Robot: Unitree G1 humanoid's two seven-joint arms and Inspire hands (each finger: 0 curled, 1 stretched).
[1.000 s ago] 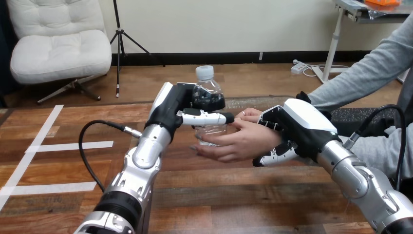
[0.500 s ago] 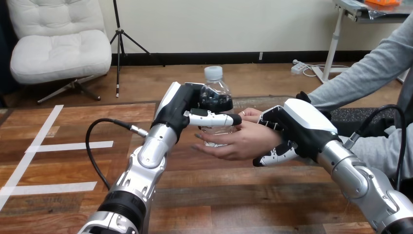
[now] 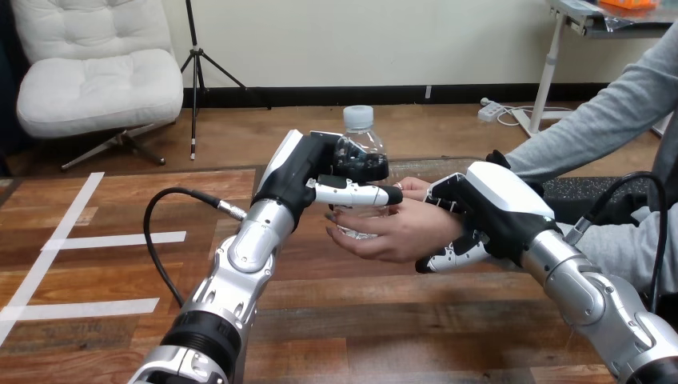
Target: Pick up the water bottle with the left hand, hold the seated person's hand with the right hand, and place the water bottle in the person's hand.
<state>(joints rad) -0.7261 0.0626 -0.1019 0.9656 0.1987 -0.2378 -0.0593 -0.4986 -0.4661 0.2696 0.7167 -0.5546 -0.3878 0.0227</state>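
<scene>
The bottle is gripped by the left hand's fingers above the person's hand. The person's wrist is clasped by the right hand's curled fingers for steadiness.

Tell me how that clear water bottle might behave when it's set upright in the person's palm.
Tall and narrow, the water bottle would likely tip easily on the person's hand, a soft, uneven base. Its clear, thin-looking wall may dent where the left hand grips it. The smooth plastic could be slippery; how full it is cannot be told.
</scene>
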